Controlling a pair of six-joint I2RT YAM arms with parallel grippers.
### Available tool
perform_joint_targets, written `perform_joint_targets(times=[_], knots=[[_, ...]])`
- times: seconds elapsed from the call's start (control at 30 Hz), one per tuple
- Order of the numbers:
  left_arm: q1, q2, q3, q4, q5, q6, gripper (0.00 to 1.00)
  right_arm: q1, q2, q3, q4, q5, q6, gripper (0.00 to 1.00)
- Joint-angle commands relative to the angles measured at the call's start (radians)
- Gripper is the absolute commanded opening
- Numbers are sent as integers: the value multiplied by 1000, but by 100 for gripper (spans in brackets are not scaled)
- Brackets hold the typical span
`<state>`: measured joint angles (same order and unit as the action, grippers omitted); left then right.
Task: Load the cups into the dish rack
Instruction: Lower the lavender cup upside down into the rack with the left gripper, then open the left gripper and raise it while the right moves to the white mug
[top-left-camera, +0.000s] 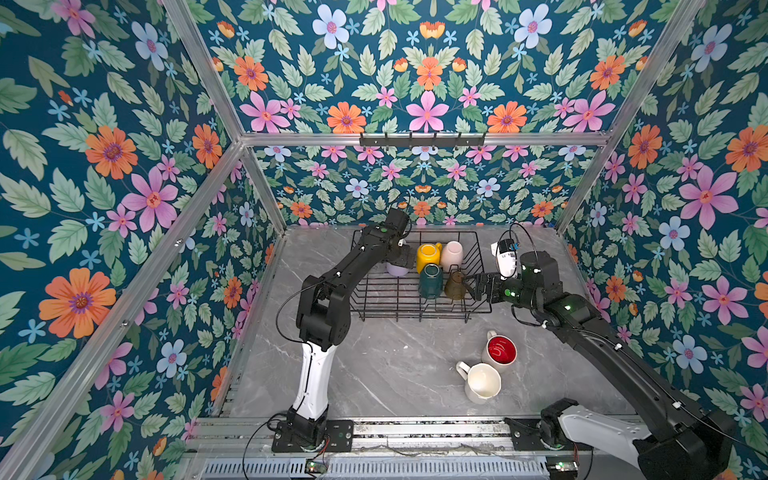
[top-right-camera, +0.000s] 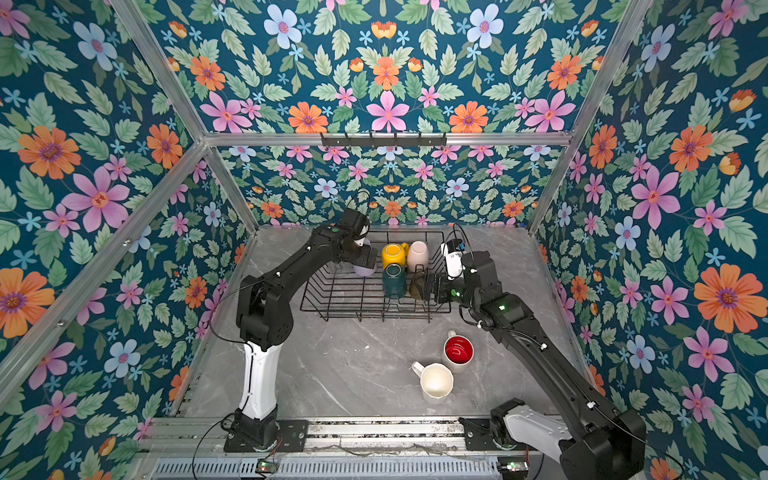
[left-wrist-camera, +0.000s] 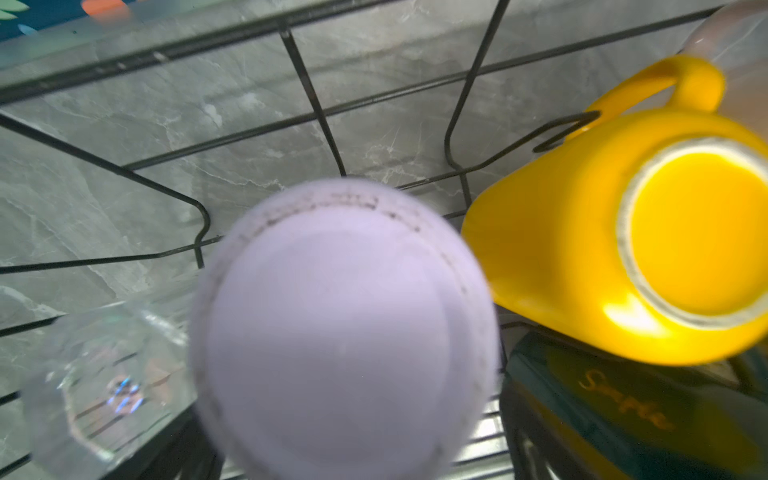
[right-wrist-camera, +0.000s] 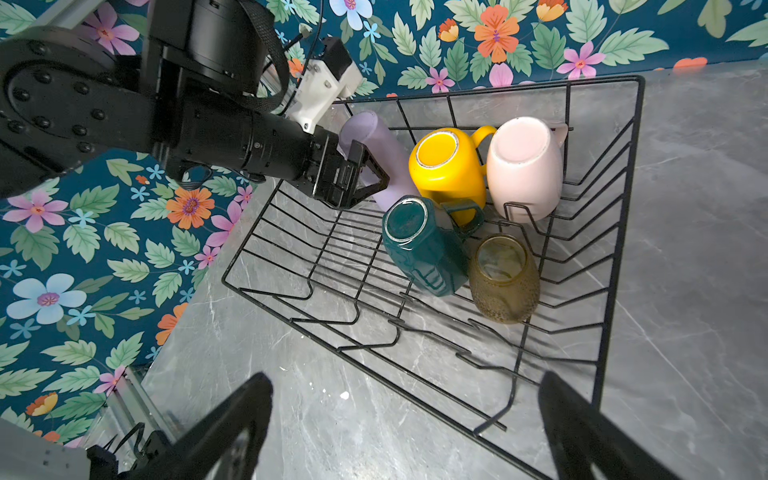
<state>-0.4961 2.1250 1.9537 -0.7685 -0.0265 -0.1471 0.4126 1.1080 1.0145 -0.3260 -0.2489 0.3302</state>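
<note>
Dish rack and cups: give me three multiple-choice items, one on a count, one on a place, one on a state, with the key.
1. How many cups stand on the table outside the dish rack?
A) none B) two C) four

2. Where is the olive-amber glass?
A) on the table B) in the rack, beside the dark green mug C) under the rack

3. How does the yellow mug sit?
A) upside down, base up B) upright, mouth up C) broken in pieces

Key:
1 B: only the red-lined white mug and the white mug stand there.
2 B: it rests inside the wires next to the green mug.
3 A: its base ring faces the camera in both wrist views.
</note>
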Motion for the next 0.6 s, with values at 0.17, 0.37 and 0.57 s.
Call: perform_joint_targets(times=[0.17, 0.37, 0.57], knots=[[2, -211, -189, 237, -67, -7, 99, -1, -4, 21, -94, 88, -14, 99], [2, -432, -428, 490, -139, -11, 99, -19, 7, 23, -201, 113, 17, 98], [2, -626, -655, 735, -159, -14, 99, -31, 0, -9, -298, 141, 55, 95]])
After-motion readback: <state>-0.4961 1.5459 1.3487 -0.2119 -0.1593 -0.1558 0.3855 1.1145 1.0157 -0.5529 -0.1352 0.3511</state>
